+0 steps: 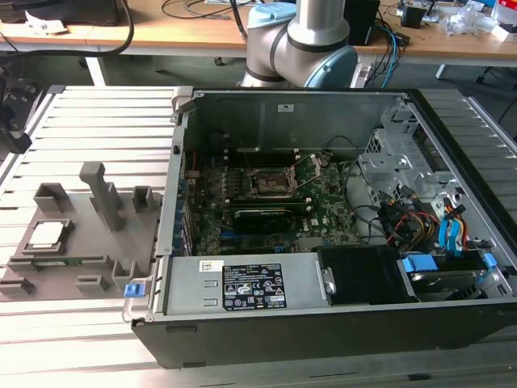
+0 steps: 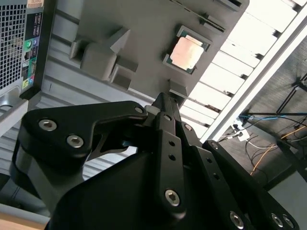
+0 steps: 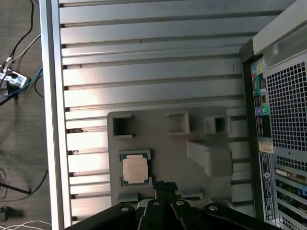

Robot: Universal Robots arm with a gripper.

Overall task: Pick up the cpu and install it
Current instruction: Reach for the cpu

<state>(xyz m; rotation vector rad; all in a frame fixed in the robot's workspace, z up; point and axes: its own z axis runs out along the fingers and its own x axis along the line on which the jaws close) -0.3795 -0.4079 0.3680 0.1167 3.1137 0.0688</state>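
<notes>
cpu (image 1: 47, 234) pickup is not yet done, as far as the views show: the chip lies flat, pale metal top up, in its square pocket on the grey fixture plate (image 1: 85, 242). The plate rests on the slotted table (image 1: 105, 121), close to the table's edge at the exterior view's left. Upright grey blocks stand on the plate beside the pocket, apart from the chip.

Toward the exterior view's right, just beside the plate, sits the open computer case (image 1: 339, 327). On the motherboard inside, the dark socket (image 1: 269, 183) with its metal frame appears to hold no chip, so I judge the install also undone. Both steps, the grasp and the seating, are left.

The arm's base (image 1: 299, 36) rises at the table's far edge, behind the case. Both wrist views look down on the fixture plate, so the wrist is turned downward over that end of the table. In the second wrist view the pincer (image 2: 163, 98) points at the plate with its black fingers drawn together at the tips and nothing between them. The first wrist view shows the same narrow pincer (image 3: 165, 184), its tips falling near the plate's edge, close to the cpu (image 3: 135, 168) but to one side of it. It hangs above the plate, apart from the chip, touching nothing. In the second wrist view the cpu (image 2: 188, 51) lies ahead of the fingertips, unobstructed.
</notes>
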